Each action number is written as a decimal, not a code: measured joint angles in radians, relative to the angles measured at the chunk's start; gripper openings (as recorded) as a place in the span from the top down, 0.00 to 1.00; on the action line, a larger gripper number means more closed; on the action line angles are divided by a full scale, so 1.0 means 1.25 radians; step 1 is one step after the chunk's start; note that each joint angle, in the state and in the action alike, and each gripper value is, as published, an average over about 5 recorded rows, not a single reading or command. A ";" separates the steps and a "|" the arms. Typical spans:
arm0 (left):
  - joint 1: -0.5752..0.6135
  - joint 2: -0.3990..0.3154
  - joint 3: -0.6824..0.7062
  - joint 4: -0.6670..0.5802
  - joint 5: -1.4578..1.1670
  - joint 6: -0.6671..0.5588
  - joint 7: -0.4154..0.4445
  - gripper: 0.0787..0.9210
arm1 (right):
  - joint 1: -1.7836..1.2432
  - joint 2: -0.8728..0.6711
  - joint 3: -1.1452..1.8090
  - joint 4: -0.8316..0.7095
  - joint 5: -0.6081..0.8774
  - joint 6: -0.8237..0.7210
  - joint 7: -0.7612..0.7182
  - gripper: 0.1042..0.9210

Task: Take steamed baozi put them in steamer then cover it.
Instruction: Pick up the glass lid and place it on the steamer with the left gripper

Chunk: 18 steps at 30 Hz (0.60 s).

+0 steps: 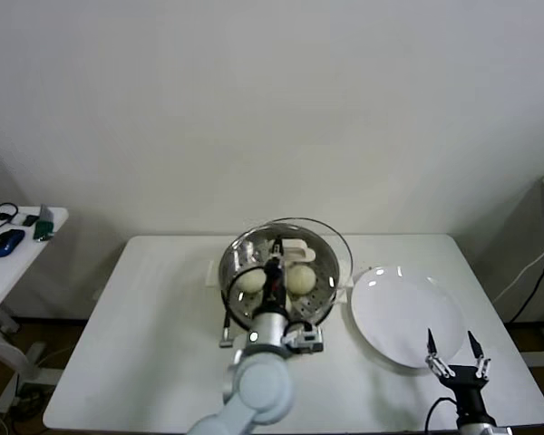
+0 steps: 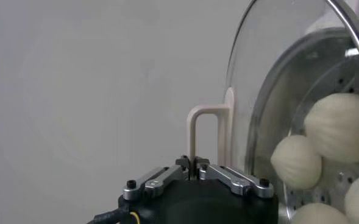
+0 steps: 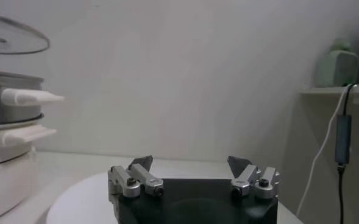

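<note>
Your left gripper (image 1: 274, 265) has its fingers pinched shut on the small cream handle (image 2: 205, 131) of the cover (image 1: 301, 237), which it holds just above the steamer (image 1: 319, 294). The glass sits tilted over the pot, not yet seated on the rim. The steamer stands near the middle of the tabletop (image 1: 145, 326), toward its back edge. Inside it the steamed baozi (image 1: 250, 283) rest on the perforated tray; the left wrist view shows four of them through the glass.

Treat the cover as stiff, fairly heavy for its size, and breakable. The glass and metal rim are smooth and would slip, so the centre handle is the only sensible place to hold it, and you already have it there. A thin handle gripped between narrow fingers can let the lid swing, so level it before lowering and set it down gently so that the rim meets the pot evenly all round. The buns are soft, so keep the lid from pressing on them.

Your right gripper (image 1: 452, 351) waits by the front right corner, fingers spread wide and holding nothing, just past the edge of the bare white plate (image 1: 408, 313).
</note>
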 measured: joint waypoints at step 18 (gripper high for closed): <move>-0.014 -0.013 -0.007 0.079 0.052 0.000 0.003 0.92 | 0.000 -0.002 0.002 -0.009 0.006 0.008 0.000 0.12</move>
